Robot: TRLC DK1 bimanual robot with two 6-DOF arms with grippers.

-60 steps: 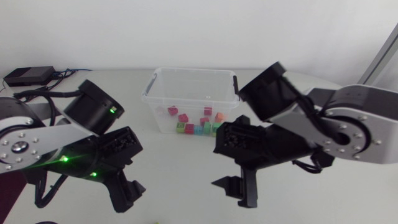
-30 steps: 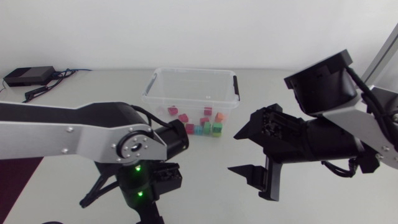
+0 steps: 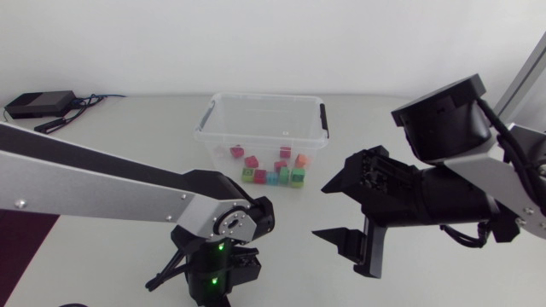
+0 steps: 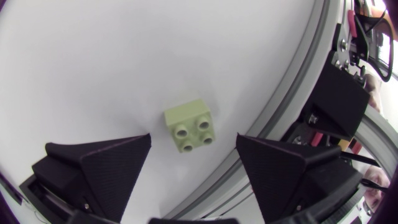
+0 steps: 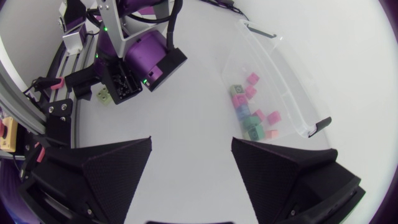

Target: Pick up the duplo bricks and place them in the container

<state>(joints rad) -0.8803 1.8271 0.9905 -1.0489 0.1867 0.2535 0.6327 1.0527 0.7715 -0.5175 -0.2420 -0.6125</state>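
Head: my left arm [image 3: 102, 183] is reaching to 6 o'clock, the container [image 3: 317, 111] with coloured bricks [image 3: 273, 175] is sitting at 12, and my right gripper [image 3: 354, 247] is hanging wide at 4, probably parked clear. Left wrist: my left gripper [image 4: 193, 138] is standing wide around a pale green brick [image 4: 188, 127], touching neither finger, likely lining up a grasp. Right wrist: my fingers are spreading empty, container ahead.

Pale brick [image 4: 190, 127] studs-up, bricks [image 3: 297, 176] in container [image 3: 264, 96]

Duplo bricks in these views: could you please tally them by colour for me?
Red or pink bricks: 5
Orange brick: 1
Green or teal bricks: 5
Pale green brick, outside the container: 1
Total: 12
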